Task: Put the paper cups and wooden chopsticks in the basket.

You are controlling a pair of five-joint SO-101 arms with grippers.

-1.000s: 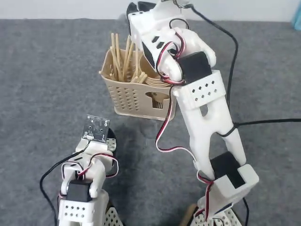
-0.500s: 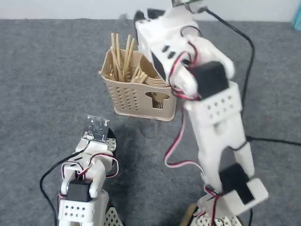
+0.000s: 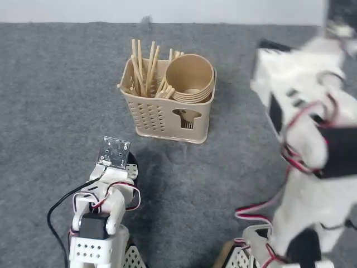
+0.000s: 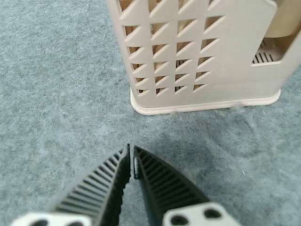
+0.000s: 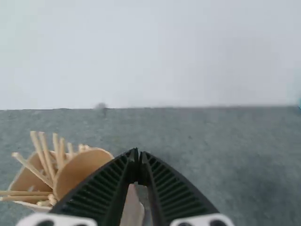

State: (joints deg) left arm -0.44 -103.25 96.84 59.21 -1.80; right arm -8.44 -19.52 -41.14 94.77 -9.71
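Grey surface from above, carrying basket with cups and chopsticks already inside. Could tip if clipped by an arm swinging near, with chopsticks standing tall above the rim. From left wrist: left hand pressed shut, empty, near basket wall. From right wrist: right hand closed on nothing, apart from cups.

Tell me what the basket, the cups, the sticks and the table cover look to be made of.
Basket: seemingly moulded beige plastic, matte, with a regular grid of holes in its wall.
Paper cups: tan paper by the look, thin stacked rims, dull finish.
Chopsticks: pale wood or bamboo, apparently unvarnished, slender and straight.
Table cover: grey felt or short-pile carpet, fuzzy, no shine.
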